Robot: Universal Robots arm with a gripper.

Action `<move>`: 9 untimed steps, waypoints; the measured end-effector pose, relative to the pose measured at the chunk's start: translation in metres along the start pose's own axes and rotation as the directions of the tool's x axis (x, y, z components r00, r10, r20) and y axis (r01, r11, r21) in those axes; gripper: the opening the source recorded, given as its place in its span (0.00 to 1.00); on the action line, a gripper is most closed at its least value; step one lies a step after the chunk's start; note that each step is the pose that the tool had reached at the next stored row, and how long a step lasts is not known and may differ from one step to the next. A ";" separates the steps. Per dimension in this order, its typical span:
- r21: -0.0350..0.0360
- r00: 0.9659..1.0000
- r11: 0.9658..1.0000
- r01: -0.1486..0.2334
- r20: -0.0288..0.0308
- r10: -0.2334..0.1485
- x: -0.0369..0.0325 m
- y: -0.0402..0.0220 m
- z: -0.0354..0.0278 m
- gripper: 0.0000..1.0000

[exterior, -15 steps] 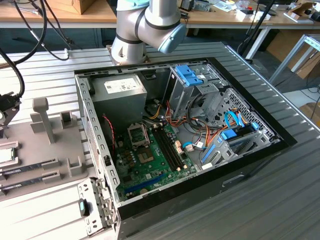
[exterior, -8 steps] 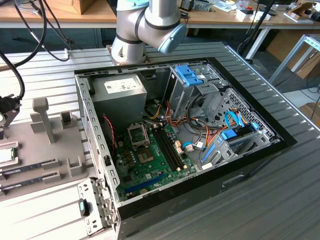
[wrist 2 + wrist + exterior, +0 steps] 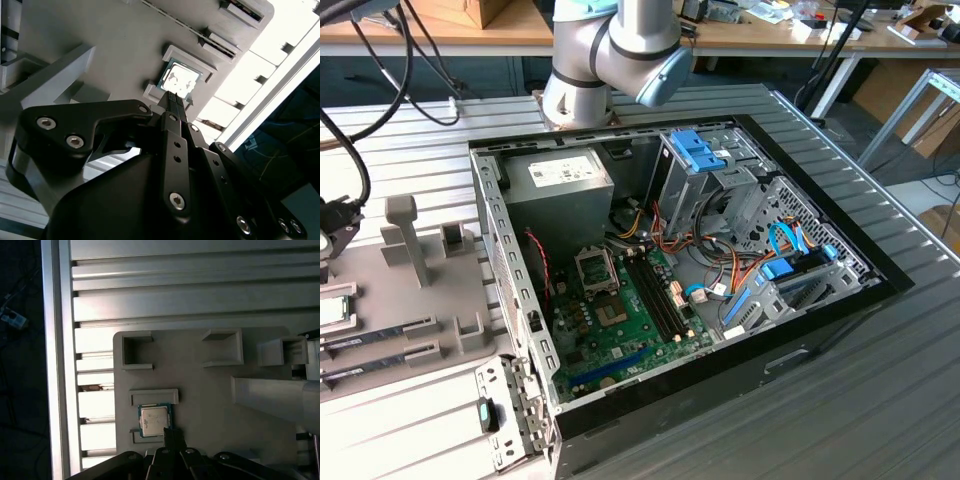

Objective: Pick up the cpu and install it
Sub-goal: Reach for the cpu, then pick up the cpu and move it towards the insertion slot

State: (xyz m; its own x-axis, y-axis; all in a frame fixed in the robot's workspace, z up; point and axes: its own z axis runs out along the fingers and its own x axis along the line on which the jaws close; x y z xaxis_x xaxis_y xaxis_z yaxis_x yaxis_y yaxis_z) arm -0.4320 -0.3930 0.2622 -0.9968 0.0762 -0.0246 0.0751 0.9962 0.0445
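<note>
**Pose of the gripper (image 3: 172,96) above the cpu (image 3: 155,421)**

The cpu lies flat in a raised nest on the grey fixture tray (image 3: 210,405), which sits on the desk at the exterior view's far left, outside the computer case (image 3: 720,330). It is judged light, stiff, slick on top and fragile underneath, so it is best pinched by opposite edges. The arm points downward over one edge of the chip, jaws together. Contact cannot be told.

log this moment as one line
phase: pre-grasp | gripper: shut, empty, tips by cpu | cpu: flat in its holder on grey tray | install: not done
</note>
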 end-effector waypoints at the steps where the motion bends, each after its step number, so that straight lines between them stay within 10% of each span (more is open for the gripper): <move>1: 0.000 1.000 1.000 0.000 0.000 0.000 0.0004 -0.0001 0.0026 0.11; 9: 0.004 1.000 1.000 0.000 0.000 0.000 0.0005 -0.0002 0.0031 0.11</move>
State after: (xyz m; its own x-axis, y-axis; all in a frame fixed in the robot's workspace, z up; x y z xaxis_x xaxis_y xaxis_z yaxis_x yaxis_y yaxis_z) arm -0.4324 -0.3930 0.2590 -0.9968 0.0761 -0.0249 0.0751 0.9964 0.0402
